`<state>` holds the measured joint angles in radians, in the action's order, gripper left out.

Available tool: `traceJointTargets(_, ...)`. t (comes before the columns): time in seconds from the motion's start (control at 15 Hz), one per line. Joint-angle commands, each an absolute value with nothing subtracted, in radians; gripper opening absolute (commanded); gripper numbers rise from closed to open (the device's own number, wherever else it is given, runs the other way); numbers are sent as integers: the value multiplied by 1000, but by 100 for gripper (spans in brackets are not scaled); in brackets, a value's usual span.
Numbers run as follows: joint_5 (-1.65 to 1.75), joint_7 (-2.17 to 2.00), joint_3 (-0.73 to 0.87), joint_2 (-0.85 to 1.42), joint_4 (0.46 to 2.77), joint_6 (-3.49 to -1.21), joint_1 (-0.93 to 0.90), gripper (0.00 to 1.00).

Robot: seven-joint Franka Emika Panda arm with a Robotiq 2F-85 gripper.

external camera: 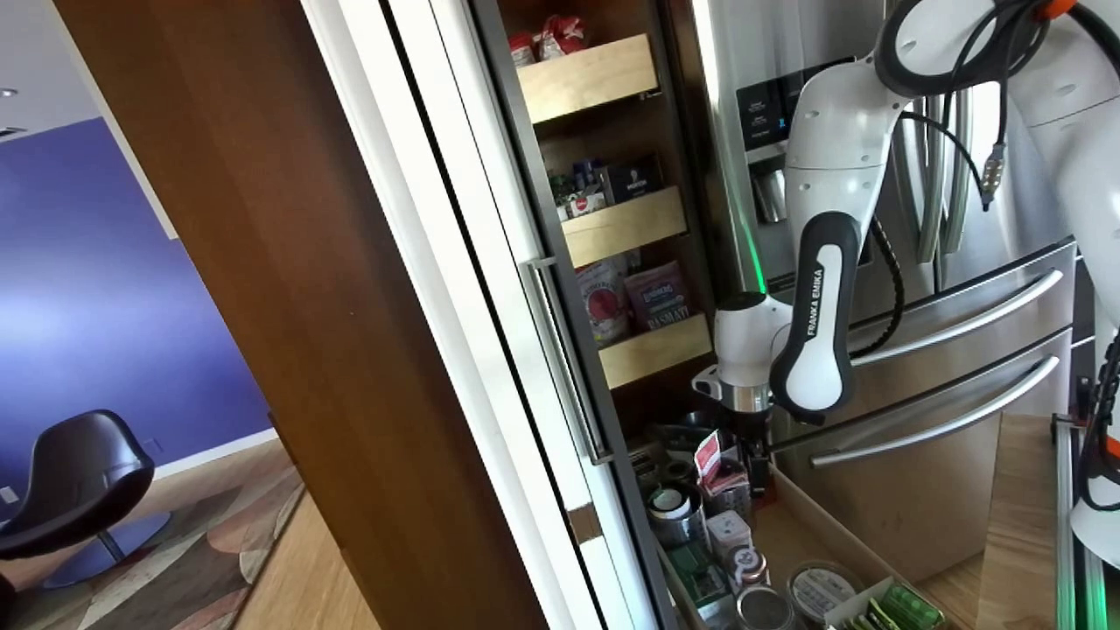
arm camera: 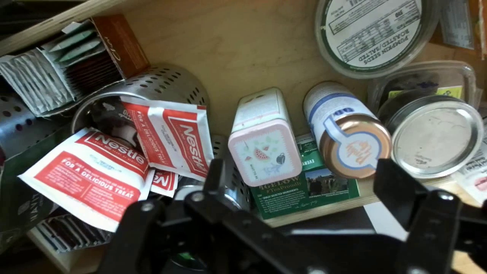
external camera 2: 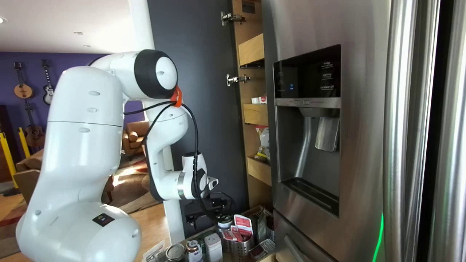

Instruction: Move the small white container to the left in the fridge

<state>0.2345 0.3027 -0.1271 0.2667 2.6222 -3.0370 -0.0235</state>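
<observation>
No plain white roundish tub shows clearly. A small white tin with a pink-edged lid [arm camera: 264, 152] stands in a wooden pull-out drawer [arm camera: 243, 49]; the tin also shows in both exterior views [external camera: 729, 531] [external camera 2: 213, 248]. A round white thing [external camera: 669, 500] sits in a metal can; I cannot tell whether it is a tub or a lid. The steel fridge [external camera 2: 364, 153] is shut, its inside hidden. My gripper [arm camera: 300, 179] is open and empty above the drawer. In the wrist view its left finger is beside the tin, its right finger near a bronze-lidded jar [arm camera: 350, 146].
Perforated metal cans [arm camera: 171, 82] hold red-white Nestle packets [arm camera: 171, 137] left of the tin. A green tea box [arm camera: 300, 194] lies beneath the tin and jar. A silver-lidded jar [arm camera: 437, 137] and a pumpkin seed tub [arm camera: 373, 30] stand to the right. Pantry shelves [external camera: 626, 223] rise behind.
</observation>
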Motion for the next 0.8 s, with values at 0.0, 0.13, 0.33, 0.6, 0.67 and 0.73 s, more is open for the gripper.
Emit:
traceJointTargets(0.0, 180, 245, -145, 93, 2737, -3002, -28, 100)
traceJointTargets(0.13, 221, 149, -87, 22, 2764, -2966, -65, 100)
traceJointTargets(0.33, 192, 117, -84, -63, 2807, -2925, -49, 100)
traceJointTargets(0.6, 155, 160, -80, -22, 2747, -2904, -49, 100)
traceJointTargets(0.67, 145, 164, -80, -24, 2746, -2901, -49, 100)
traceJointTargets(0.73, 141, 166, -80, -24, 2746, -2900, -50, 100)
